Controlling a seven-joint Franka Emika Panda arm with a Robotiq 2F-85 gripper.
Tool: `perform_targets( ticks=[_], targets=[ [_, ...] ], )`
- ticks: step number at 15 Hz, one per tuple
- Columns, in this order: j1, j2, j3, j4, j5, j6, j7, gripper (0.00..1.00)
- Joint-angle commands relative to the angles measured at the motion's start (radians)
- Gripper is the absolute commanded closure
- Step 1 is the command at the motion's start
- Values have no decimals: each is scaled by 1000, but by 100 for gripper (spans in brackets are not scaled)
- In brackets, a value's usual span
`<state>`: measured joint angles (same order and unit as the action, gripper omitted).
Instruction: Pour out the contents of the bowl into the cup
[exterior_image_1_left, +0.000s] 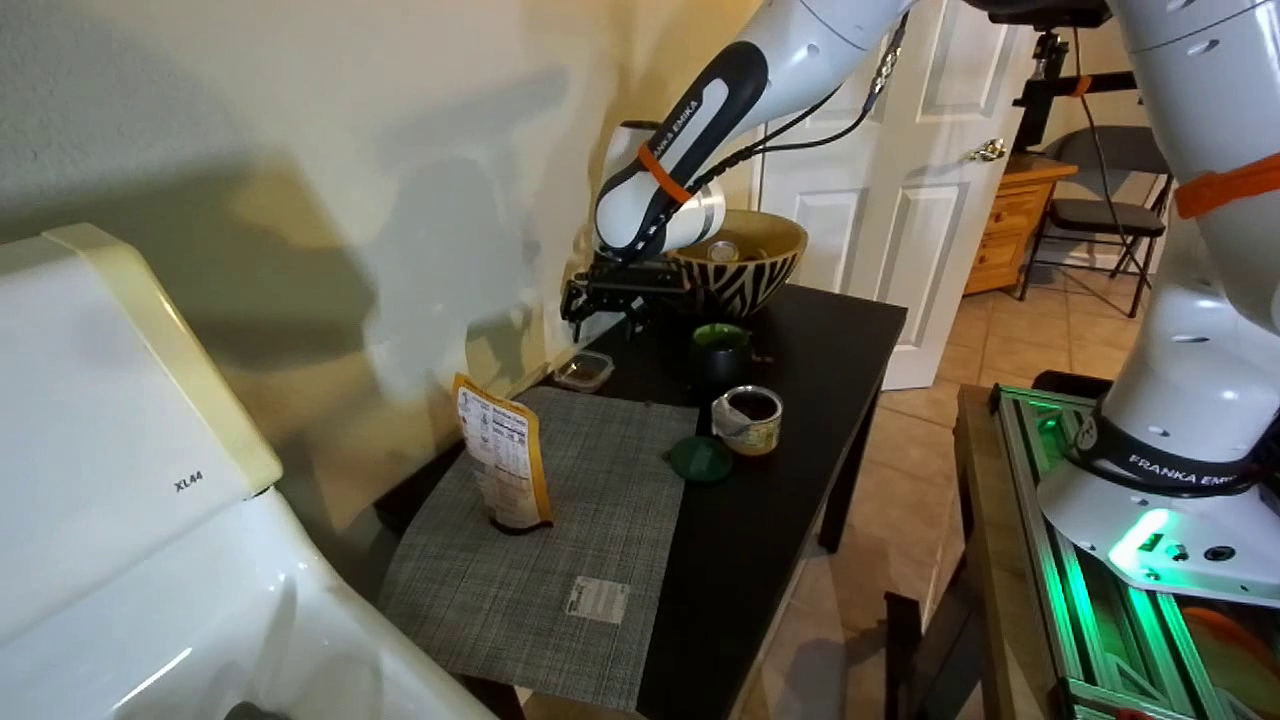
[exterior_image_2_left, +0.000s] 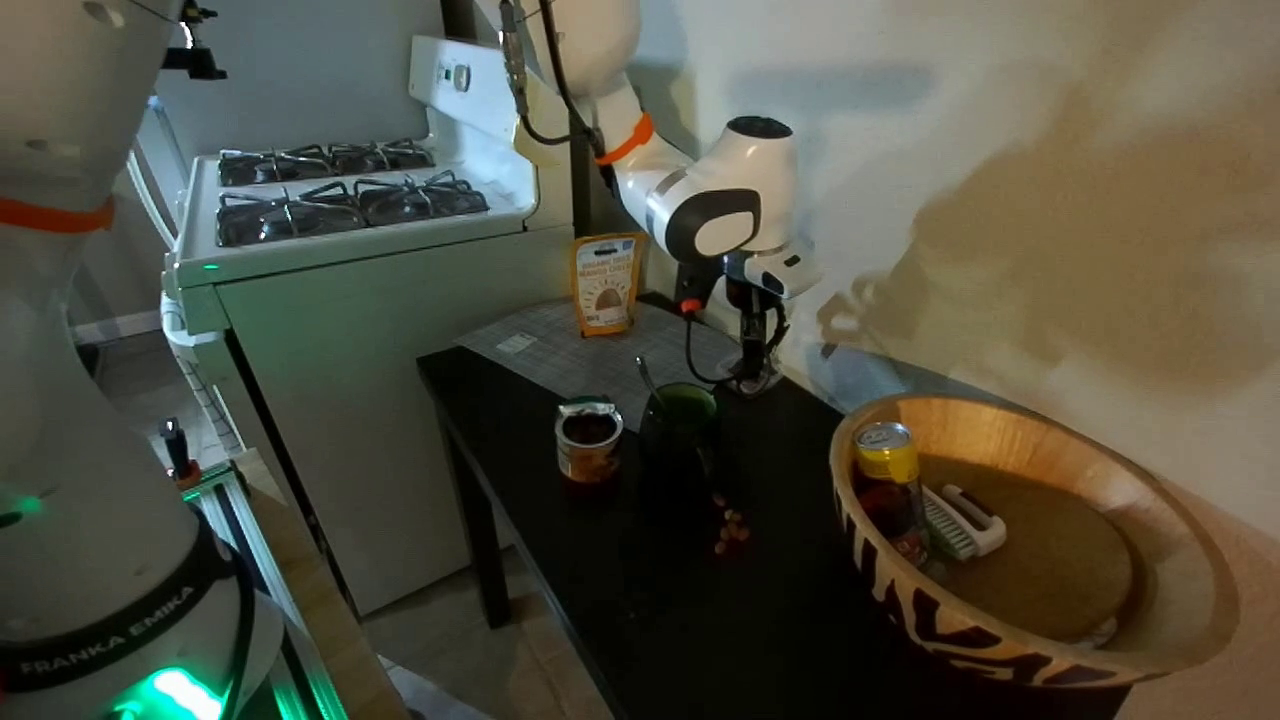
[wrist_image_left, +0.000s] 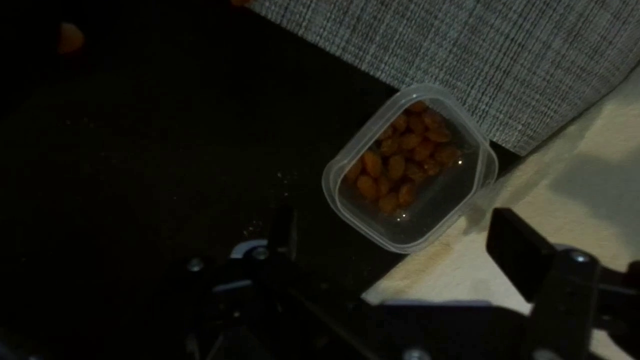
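End effector (wrist_image_left: 392, 227): jaws apart, empty. Clear bowl (wrist_image_left: 440, 200), just beside wall (wrist_image_left: 555, 200): off-centre pinch could tip it, scattering brown morsels (wrist_image_left: 396, 167) over bench (wrist_image_left: 200, 125).

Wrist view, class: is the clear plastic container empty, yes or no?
No, a cluster of orange-brown pieces lies inside the clear plastic container, seen through its open top.

FRANKA EMIKA runs along the dark base collar (exterior_image_2_left: 110, 640); EMIKA also shows on the robot arm (exterior_image_1_left: 690, 125), the word before it partly under an orange strap (exterior_image_1_left: 662, 174); XL44 marks the white stove (exterior_image_1_left: 140, 400); the pouch (exterior_image_2_left: 606, 285) reads ORGANIC and MANGO, other words blurred; print on the sticker (exterior_image_1_left: 597, 598) is too small to read
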<state>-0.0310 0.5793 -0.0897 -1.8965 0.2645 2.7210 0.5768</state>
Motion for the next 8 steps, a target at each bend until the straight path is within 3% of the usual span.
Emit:
perform_targets(
  ticks=[1,3,4,6,7,8],
  targets=[
    [-9,78,-10,112,15,-97,-5,14],
    [-19,107,-10,153,14,-144,-11,19],
    [-23,120,-12,177,13,-170,-11,27],
    [-28,142,-16,211,11,-202,-9,27],
    [-30,154,-19,229,9,-219,-7,35],
    [-32,166,-19,247,9,-235,-8,33]
  ],
)
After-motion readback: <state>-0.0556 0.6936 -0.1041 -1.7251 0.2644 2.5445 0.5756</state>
